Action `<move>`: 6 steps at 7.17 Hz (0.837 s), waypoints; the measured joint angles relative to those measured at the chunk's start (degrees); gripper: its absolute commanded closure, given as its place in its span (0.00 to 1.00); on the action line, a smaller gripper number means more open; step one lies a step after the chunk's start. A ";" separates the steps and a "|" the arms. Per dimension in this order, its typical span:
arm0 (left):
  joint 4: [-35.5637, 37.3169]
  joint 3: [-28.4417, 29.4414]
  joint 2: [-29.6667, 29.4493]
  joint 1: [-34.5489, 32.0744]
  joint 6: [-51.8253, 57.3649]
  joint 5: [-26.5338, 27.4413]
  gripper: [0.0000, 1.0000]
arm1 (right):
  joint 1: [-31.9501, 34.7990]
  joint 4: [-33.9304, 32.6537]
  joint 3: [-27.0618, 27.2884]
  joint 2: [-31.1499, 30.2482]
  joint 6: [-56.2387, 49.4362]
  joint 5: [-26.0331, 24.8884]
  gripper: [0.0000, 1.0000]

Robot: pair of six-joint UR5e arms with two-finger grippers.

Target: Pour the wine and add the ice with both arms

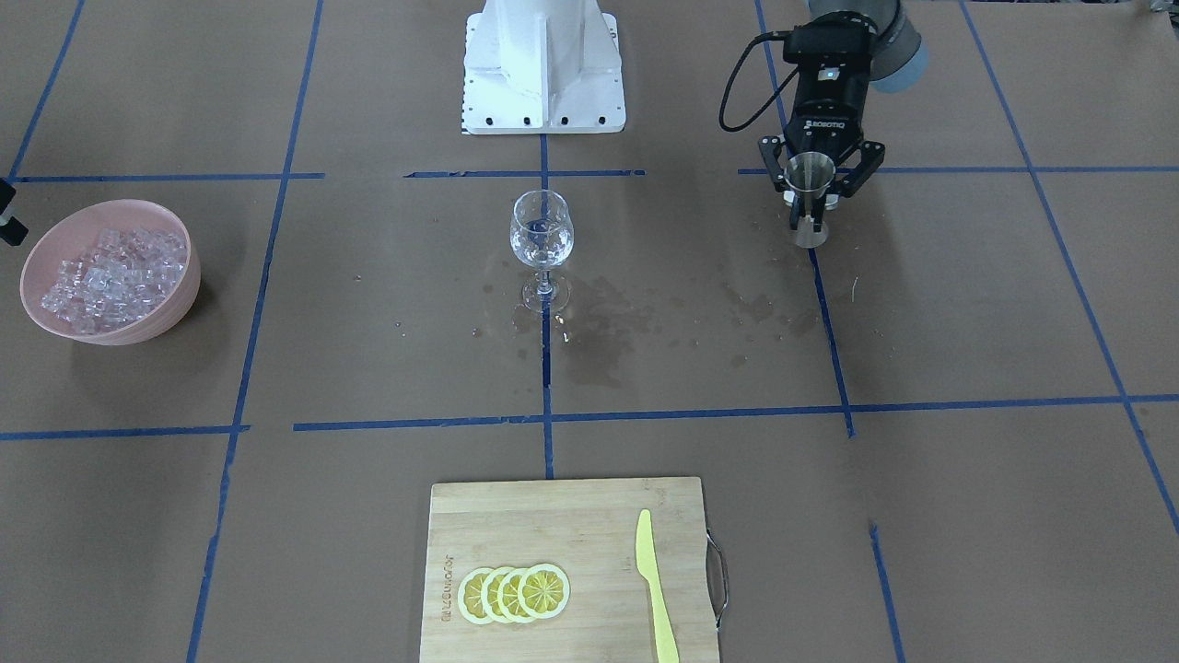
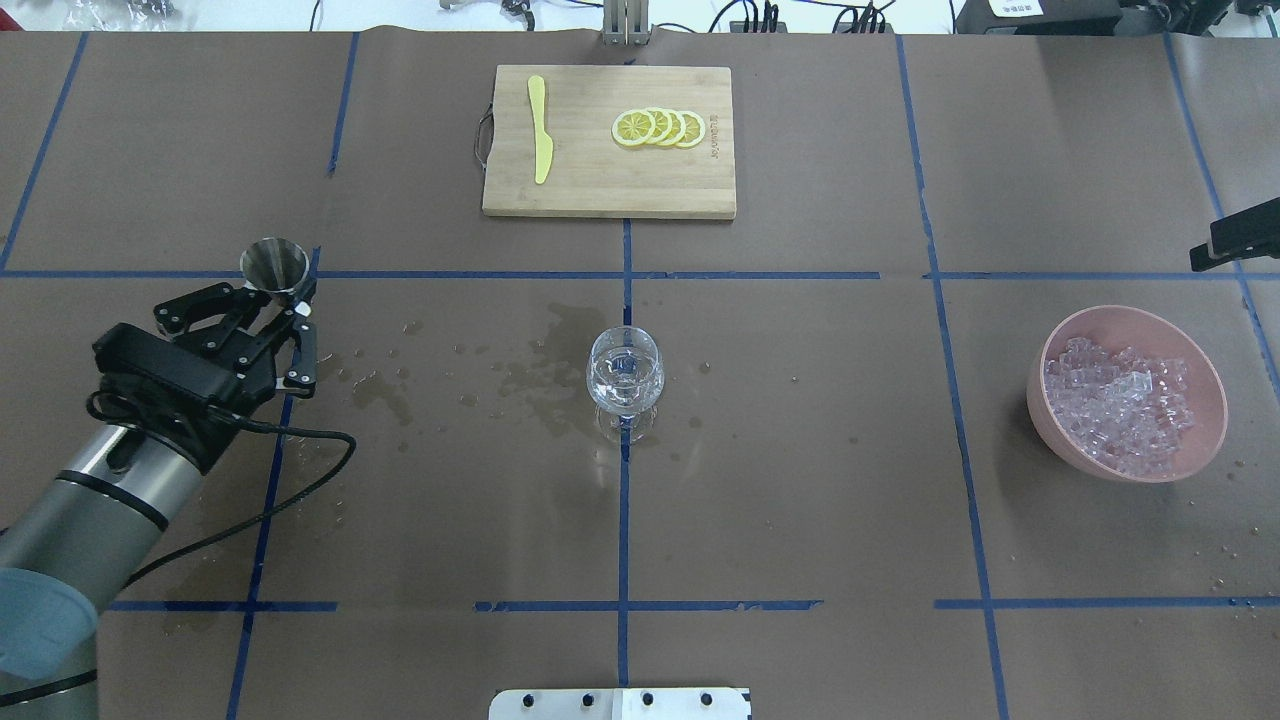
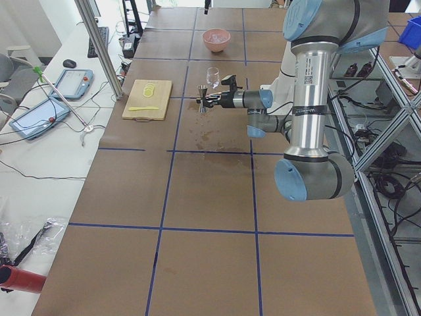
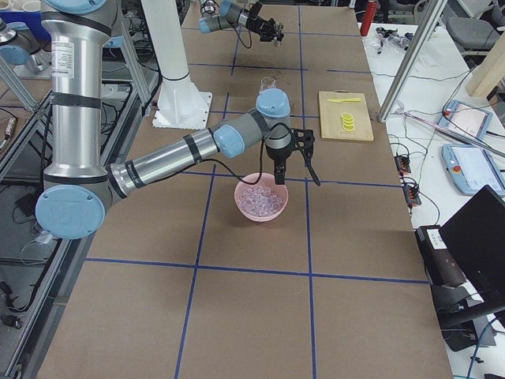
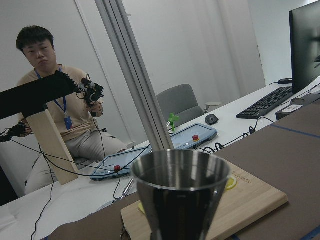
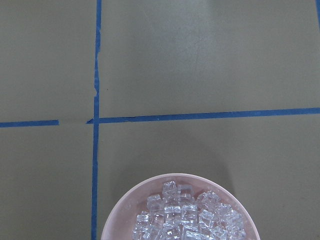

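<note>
Brown tabletop had wet spots around the wine glass in its middle — pouring looked done. Ice sat in the pink bowl near the right edge, not yet added. Left claw reached out level, clamped on 1 upright metal cup. Right claw hung over the bowl — it was wide open.

Brown-papered worktop, gridded in blue tape. Well off to the right of the left gripper stands a wine glass among wet stains. Much farther that way is a pink bowl — ahead of the gripper and rightward, a wooden cutting board.
</note>
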 measured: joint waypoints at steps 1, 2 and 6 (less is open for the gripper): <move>-0.47 -1.63 3.08 -1.97 -1.46 -2.85 1.00 | -1.66 2.19 0.12 -1.49 1.19 -1.73 0.00; -1.49 -3.18 6.81 -4.15 -3.98 -6.19 1.00 | -4.13 6.39 0.15 -3.80 3.74 -4.10 0.00; -7.33 -5.94 18.00 -10.15 -10.12 -11.82 1.00 | -13.13 11.57 -0.57 -6.88 9.03 -10.91 0.00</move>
